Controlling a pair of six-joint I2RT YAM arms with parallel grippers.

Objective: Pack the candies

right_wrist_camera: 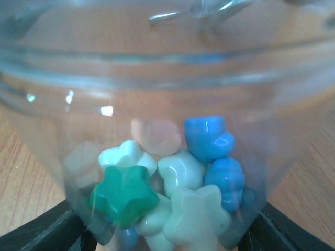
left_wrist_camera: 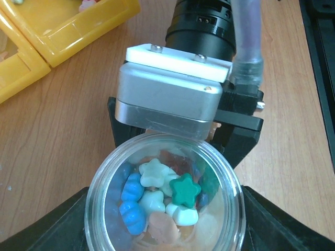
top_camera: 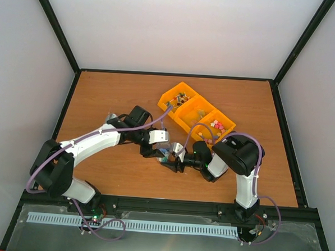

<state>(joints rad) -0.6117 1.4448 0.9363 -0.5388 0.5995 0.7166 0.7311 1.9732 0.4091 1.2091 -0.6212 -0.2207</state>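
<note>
Several candies, star-shaped and ribbed, in green, blue, white and pale pink, heaped loose in the bottom of a clear open jar. No lid in sight. Jar standing at mid-table, between the two arms.

More candies lying in the near compartment of the orange tray, well apart from the dark small items in its far compartment.

Left gripper set around the jar, black fingers pressed to opposite sides of its wall: clamped on the jar, by the look of it. Right gripper facing it from the other side, fingers flanking the lower wall. Gripping or only standing beside: cannot tell from these views.

Handling, as a judgement:
- Candies probably light, hard and glossy, so likely to roll, slip between pads and bounce off the rim. Best taken one at a time across the broad faces, or poured rather than pinched.
- Jar likely thin, smooth and slippery, possibly yielding under a hard squeeze. Best held across the mid-wall, below the rim, and kept upright, with the mouth open and nothing to hold the contents in.
</note>
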